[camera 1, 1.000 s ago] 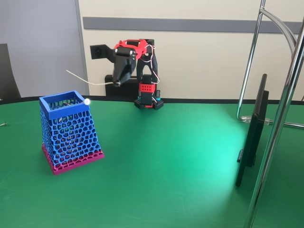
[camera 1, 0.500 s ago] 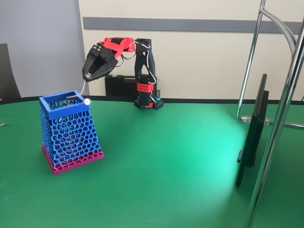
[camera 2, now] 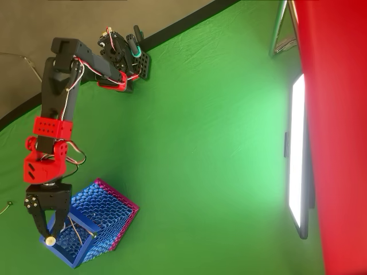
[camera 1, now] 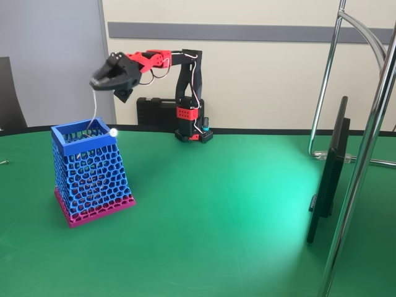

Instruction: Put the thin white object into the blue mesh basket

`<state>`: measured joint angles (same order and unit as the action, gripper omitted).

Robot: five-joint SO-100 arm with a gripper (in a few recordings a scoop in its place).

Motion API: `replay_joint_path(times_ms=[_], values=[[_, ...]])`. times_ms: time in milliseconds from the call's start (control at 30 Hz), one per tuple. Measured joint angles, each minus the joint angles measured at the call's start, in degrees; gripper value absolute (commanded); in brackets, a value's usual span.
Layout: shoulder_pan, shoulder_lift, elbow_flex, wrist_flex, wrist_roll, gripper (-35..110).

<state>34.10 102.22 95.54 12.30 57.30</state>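
Note:
The blue mesh basket (camera 1: 90, 170) with a magenta base stands on the green table at the left, and it sits at the lower left in the overhead view (camera 2: 100, 220). My red and black gripper (camera 1: 96, 83) hovers above its open top, shut on the thin white object (camera 1: 94, 108). That wire hangs almost straight down from the jaws, and its lower end dips inside the basket's rim. From overhead, the gripper (camera 2: 46, 229) is over the basket's far side.
A small white ball (camera 1: 113, 132) rests on the basket's rim. A black case (camera 1: 154, 111) lies behind the arm's base. A dark monitor (camera 1: 328, 173) and chrome stand poles (camera 1: 365, 154) stand at the right. The green table (camera 1: 216, 204) is open between them.
The arm has swung left and outward over the basket. The white wire went from lying sideways in the air to hanging down into the basket's opening.

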Motion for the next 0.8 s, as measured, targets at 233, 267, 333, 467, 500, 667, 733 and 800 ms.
replay_joint_path(times_ms=[233,267,333,467,500,667,733,800], values=[[3.3,6.1,9.3,-6.4,-6.4,17],[3.5,6.8,10.4,-6.8,-7.3,17],[3.6,8.3,12.5,-7.5,-8.8,16],[3.3,12.8,17.8,-9.0,-13.5,17],[2.8,14.2,19.4,-9.0,-15.2,16],[-1.4,23.4,28.9,-9.1,-25.5,13],[-4.0,27.4,33.9,-9.3,-30.5,12],[-6.7,31.6,39.1,-9.4,-34.9,12]])
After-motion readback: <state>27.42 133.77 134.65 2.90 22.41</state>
